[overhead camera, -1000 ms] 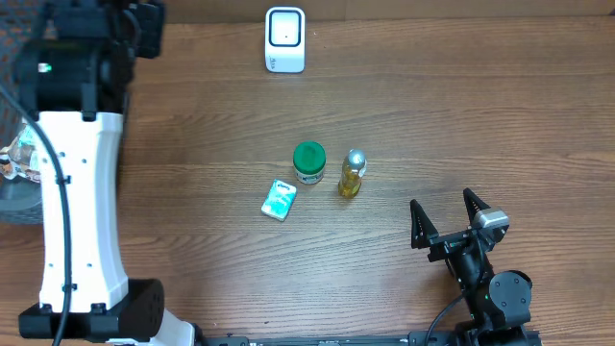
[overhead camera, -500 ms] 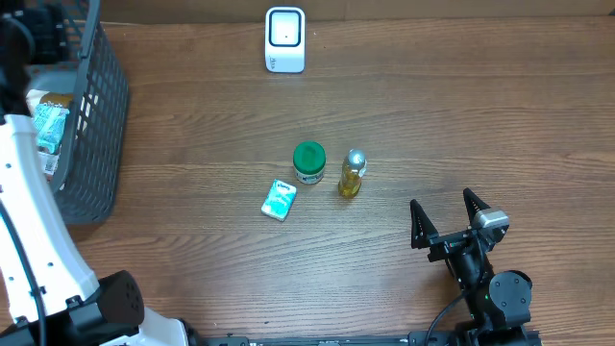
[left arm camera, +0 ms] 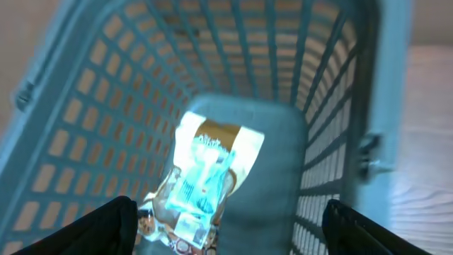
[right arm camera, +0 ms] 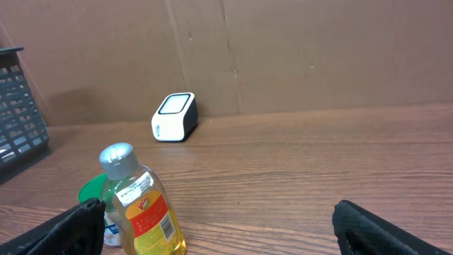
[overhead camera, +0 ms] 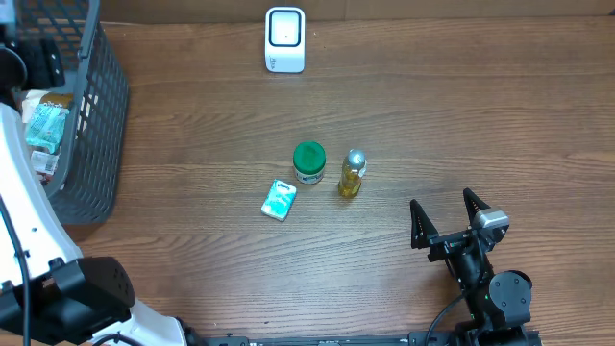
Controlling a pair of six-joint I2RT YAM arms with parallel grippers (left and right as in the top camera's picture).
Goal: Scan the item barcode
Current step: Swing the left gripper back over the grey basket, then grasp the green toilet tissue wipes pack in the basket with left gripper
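Observation:
The white barcode scanner stands at the table's far edge, also seen in the right wrist view. Three items sit mid-table: a green-lidded jar, a yellow oil bottle and a teal packet. My left gripper hangs open over the grey basket; a teal packet on brown wrappers lies on the basket floor below it, clear of the fingers. My right gripper rests open, right of the bottle, nothing between its fingers.
The grey mesh basket stands at the table's left edge and holds several packets. My white left arm rises beside it. The green jar stands just behind the bottle in the right wrist view.
The left arm has swung left, uncovering the basket and the packets inside. The right arm and the items mid-table have not moved.

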